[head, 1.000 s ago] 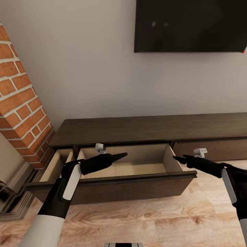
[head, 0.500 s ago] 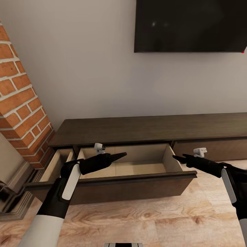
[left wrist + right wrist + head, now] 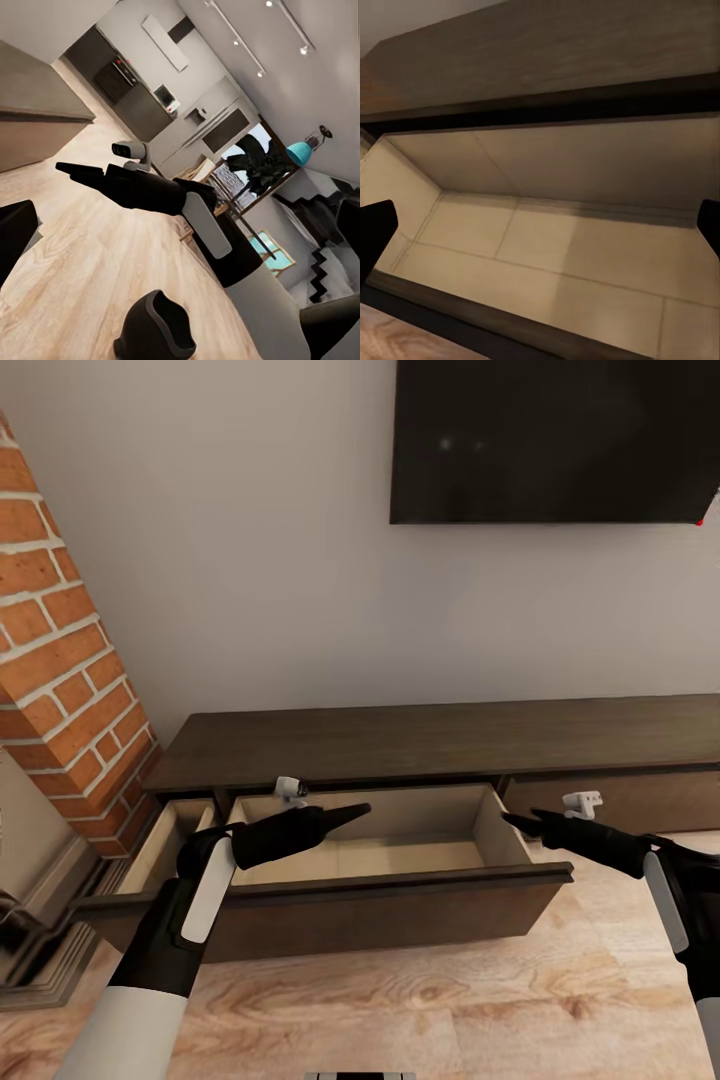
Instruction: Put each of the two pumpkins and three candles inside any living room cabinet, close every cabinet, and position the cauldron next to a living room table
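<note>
No writing or labels can be read anywhere here. The long low dark-brown wooden cabinet point(image 3: 440, 735) sits against a plain pale wall, under a big flat black screen point(image 3: 555, 440). Its wide middle drawer point(image 3: 400, 890) is pulled out; the inside is smooth pale beige board with thin seam lines, and nothing lies in it. A narrower drawer point(image 3: 165, 840) beside it, next to the red brick fireplace point(image 3: 65, 680), is pulled out too. The floor point(image 3: 420, 1010) is light wood planks with wavy grain.

The left gripper point(image 3: 355, 815) is black and pointed and hangs over the open middle drawer. Its jaws are wide open. The right gripper point(image 3: 510, 821) hovers just past the drawer's right side wall. From the head view its jaws seem close, but in the right wrist view the two dark fingertips point(image 3: 376, 229) sit far apart, so I cannot tell.

In the left wrist view the right arm point(image 3: 187, 217) stretches over the plank floor, with a kitchen far behind.
</note>
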`<state>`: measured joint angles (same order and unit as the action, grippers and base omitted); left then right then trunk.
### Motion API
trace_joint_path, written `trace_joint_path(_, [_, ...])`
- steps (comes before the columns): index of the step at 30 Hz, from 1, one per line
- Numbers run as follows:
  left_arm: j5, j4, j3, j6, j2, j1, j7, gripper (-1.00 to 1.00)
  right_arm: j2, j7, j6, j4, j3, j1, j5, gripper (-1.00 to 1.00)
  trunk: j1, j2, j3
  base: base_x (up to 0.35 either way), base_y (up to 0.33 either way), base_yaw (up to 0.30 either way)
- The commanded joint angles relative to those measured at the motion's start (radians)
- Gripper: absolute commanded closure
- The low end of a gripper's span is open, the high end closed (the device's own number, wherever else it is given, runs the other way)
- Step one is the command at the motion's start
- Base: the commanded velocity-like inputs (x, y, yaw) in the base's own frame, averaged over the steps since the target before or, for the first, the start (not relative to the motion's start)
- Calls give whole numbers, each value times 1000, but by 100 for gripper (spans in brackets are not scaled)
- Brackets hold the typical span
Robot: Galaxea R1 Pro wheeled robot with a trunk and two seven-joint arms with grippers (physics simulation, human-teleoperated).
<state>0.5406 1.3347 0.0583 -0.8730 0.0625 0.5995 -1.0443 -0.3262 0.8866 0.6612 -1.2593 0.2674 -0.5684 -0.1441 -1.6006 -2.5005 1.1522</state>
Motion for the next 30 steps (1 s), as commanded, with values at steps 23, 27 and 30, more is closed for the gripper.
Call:
trace_joint_path(23, [-4,5,57,0,0,0,5,-100,71,-5,1,-7,-2,2,21,-100,83,150,-73,0,0,43])
trace_joint_path(27, [-4,6,57,1,-1,0,2,-100,72,-5,0,-8,-2,2,30,-100,87,157,-76,0,0,275])
trace_joint_path(30, [-2,6,57,3,-5,0,0,-100,72,-5,0,-8,-2,2,34,-100,87,157,-76,0,0,282])
